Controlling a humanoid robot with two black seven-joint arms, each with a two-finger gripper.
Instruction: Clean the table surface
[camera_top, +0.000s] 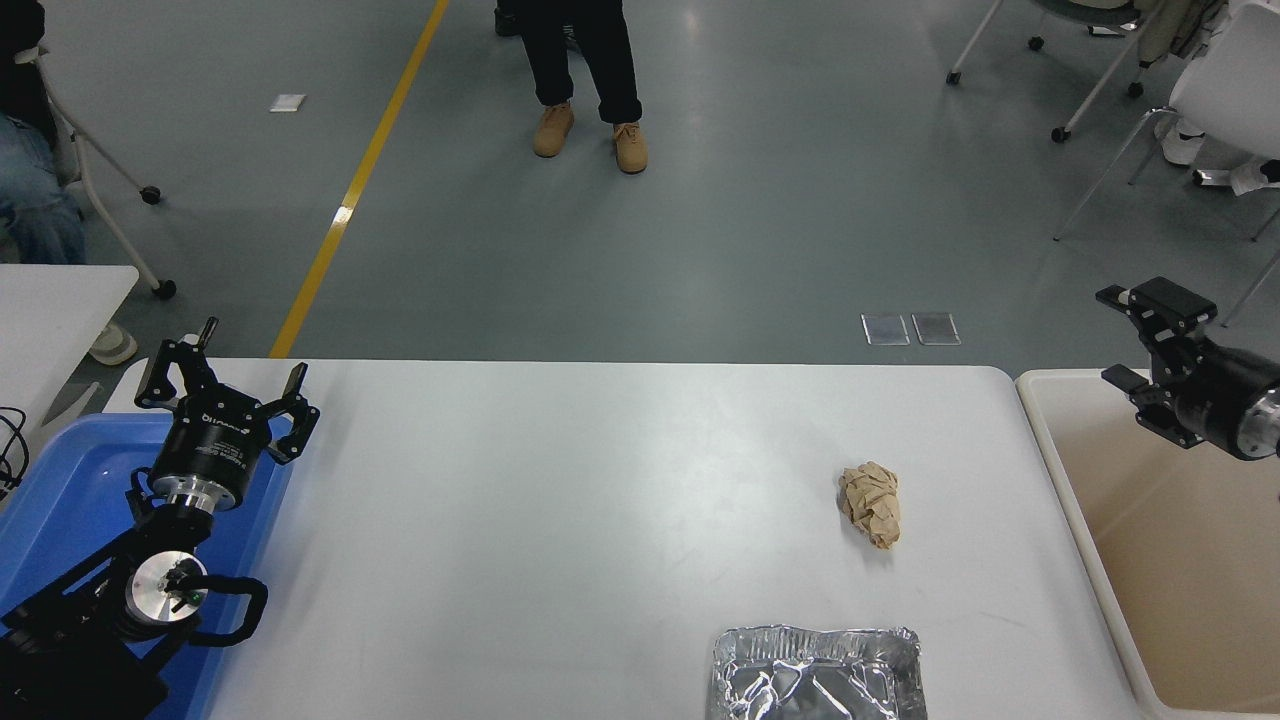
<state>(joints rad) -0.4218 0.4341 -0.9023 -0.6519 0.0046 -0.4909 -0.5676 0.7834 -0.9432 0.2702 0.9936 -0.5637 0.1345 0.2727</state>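
Meanwhile, the right gripper (1135, 335) is hovering over the beige bin (1190, 560), fingers spread and apparently empty, while crumpled brown paper (871, 503) and a foil tray (815, 672) are littering the table surface (560, 520); reaching for the paper looks next. The left gripper (222, 385) is sitting parked, open.

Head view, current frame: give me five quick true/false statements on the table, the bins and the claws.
1. A crumpled tan paper ball lies on the matte white tabletop. True.
2. The crinkled silver foil tray sits in the blue plastic bin. False: it sits on the tabletop's near edge.
3. The left claw is over the blue bin's edge, open. True.
4. The right claw grips the paper ball. False: it is empty, over the beige bin.
5. The paper ball touches the foil tray. False: they are apart.
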